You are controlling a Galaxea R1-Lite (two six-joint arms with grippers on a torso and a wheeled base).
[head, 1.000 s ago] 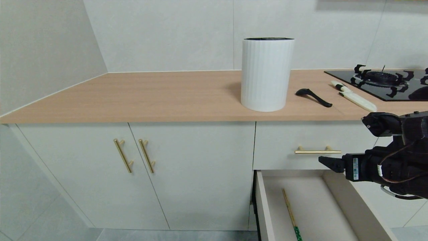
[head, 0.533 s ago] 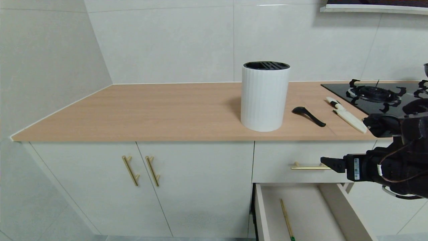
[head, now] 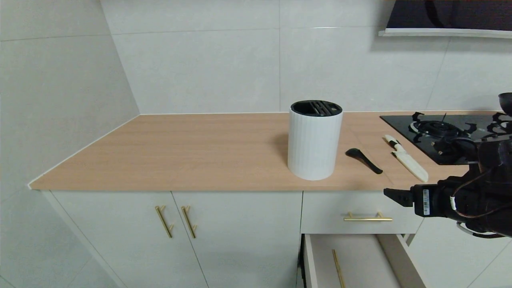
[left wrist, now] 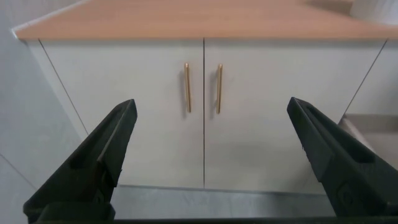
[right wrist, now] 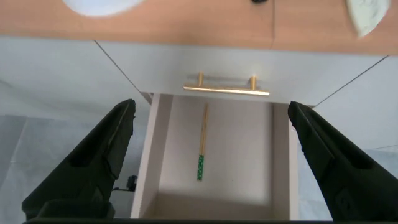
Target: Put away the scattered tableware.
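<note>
Head view takes in the counter [head: 200,152], where a black spoon [head: 363,160] and a knife [head: 406,158] lie apart, beside a white holder [head: 315,146]. Right wrist view looks into the open drawer [right wrist: 249,162], a chopstick [right wrist: 202,146] inside, between the right gripper's [right wrist: 210,106] wide-spread fingers. The left gripper [left wrist: 211,102], equally wide, faces the cabinet doors [left wrist: 261,112].
</note>
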